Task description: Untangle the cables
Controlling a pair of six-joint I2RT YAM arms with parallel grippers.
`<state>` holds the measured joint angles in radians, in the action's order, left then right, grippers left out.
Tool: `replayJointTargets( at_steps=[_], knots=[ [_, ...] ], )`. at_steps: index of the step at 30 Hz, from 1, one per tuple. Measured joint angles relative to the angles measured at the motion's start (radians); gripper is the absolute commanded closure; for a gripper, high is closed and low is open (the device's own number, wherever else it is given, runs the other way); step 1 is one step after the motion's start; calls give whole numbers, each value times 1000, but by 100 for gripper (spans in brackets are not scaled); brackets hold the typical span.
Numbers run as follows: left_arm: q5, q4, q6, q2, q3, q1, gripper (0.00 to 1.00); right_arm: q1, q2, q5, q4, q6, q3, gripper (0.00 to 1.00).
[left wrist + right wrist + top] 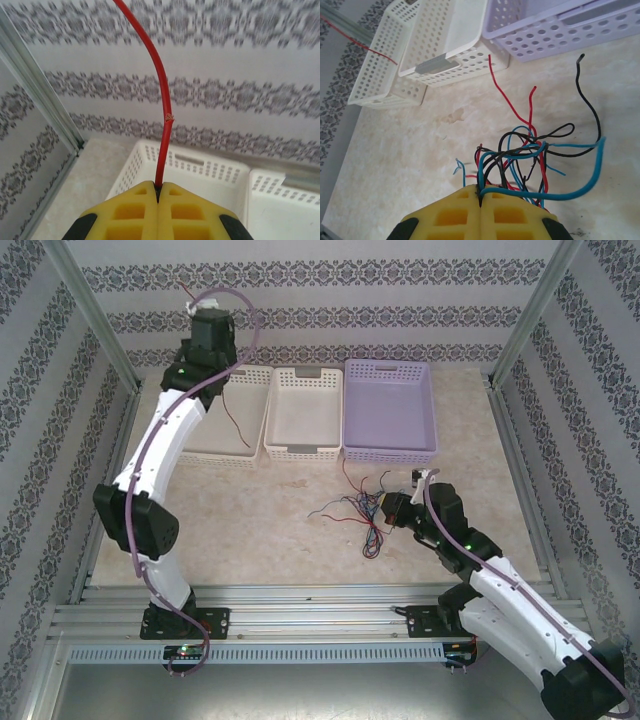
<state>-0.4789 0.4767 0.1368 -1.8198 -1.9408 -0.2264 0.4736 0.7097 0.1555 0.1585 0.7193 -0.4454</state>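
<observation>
Two tools pinch shut: left tool [158,189], high at eleven o'clock, holds one red cable [163,100] above the white basket [200,161], right tool [481,192] holds the cable tangle [530,155] above the worktop [260,520] at four o'clock; lower the red strand fully inside before letting go.

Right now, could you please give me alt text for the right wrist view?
The shut yellow right claw grips a tangle of red, black and blue cables above the beige table; three perforated baskets stand beyond.
</observation>
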Motion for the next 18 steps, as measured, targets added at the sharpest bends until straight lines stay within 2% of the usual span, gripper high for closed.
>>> replayJointTargets(
  at_steps=[7, 18],
  knots=[
    [8, -34, 45, -105, 120, 32, 100, 42, -56, 3, 37, -21, 0, 100],
    [82, -68, 172, -185, 286, 33, 100, 69, -95, 2, 72, -20, 0, 100]
  ],
)
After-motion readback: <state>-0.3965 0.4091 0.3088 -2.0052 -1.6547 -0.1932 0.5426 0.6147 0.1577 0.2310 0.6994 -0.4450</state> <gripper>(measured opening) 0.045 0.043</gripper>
